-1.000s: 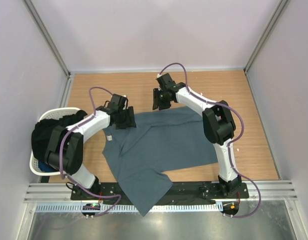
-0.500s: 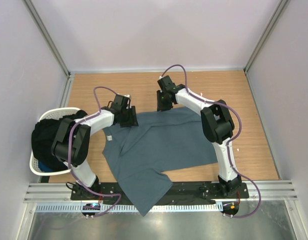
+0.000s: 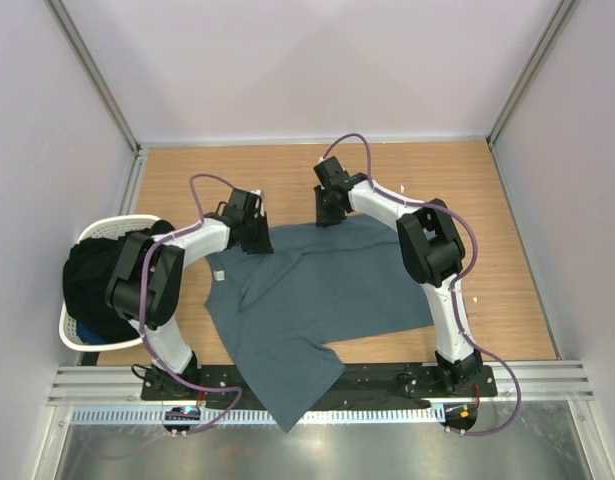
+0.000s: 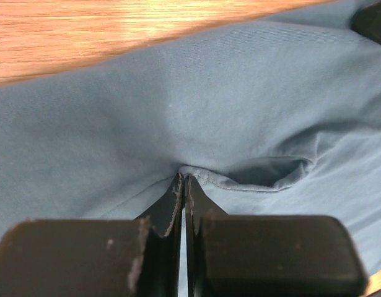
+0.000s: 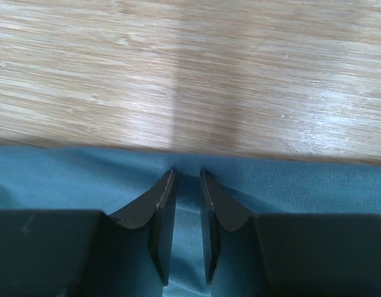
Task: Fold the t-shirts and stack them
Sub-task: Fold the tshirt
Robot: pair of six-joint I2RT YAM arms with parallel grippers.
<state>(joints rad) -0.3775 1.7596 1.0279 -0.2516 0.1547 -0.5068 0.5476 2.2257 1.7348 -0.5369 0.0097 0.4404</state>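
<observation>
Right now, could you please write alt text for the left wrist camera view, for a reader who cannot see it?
The left gripper, shut, pinches a small raised fold of a slate blue-grey t-shirt that fills most of the view. A strip of the wooden table shows along the top.

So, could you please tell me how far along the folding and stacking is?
Done: nothing folded or stacked; the shirt lies spread out, one corner over the near edge. In hand: the left pincer is shut on cloth near its far edge; the right pincer is on the cloth just inside that edge, grip unclear. Left: every fold, plus the dark clothes in the basket.
</observation>
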